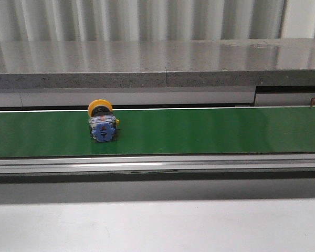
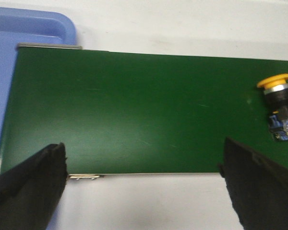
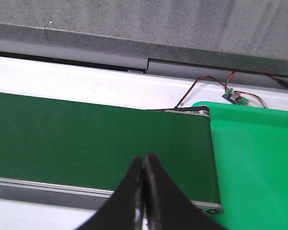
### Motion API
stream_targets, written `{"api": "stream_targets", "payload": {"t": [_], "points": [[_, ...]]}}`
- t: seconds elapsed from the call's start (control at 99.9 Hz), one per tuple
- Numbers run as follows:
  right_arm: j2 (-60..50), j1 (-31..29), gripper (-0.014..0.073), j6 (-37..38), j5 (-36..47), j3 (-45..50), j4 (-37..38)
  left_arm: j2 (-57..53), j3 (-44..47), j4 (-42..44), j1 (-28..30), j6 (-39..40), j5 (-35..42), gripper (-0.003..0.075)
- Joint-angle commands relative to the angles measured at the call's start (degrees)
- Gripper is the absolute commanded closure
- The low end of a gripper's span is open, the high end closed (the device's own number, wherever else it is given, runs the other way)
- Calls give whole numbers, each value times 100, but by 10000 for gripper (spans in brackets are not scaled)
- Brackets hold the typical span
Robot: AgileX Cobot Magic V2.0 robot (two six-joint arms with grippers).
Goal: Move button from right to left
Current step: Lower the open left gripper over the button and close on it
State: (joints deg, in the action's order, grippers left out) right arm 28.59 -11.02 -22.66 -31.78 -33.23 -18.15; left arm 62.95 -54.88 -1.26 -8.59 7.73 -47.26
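Note:
The button (image 1: 101,121), with a yellow-orange cap, dark collar and blue-grey block, lies on the dark green conveyor belt (image 1: 199,131), left of centre in the front view. It also shows in the left wrist view (image 2: 280,105), near that frame's edge. My left gripper (image 2: 144,165) is open and empty, its fingers (image 2: 31,187) spread wide above the belt's near edge, well apart from the button. My right gripper (image 3: 145,160) is shut and empty over the belt's right end (image 3: 201,158). Neither gripper shows in the front view.
A blue tray (image 2: 19,33) sits at the belt's left end. A bright green surface (image 3: 254,158) adjoins the belt's right end, with a small circuit board and red wires (image 3: 233,96) behind it. A grey ledge (image 1: 157,63) runs behind the belt.

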Motion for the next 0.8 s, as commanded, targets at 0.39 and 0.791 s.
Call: {"api": "stream_targets", "payload": {"t": [0.39, 0.791], "points": [[4, -8, 661, -47, 417, -143, -34, 1718, -1285, -67, -1614, 424, 573, 92], [4, -8, 661, -47, 417, -143, -34, 2760, -1569, 79, -1833, 511, 576, 92]]}}
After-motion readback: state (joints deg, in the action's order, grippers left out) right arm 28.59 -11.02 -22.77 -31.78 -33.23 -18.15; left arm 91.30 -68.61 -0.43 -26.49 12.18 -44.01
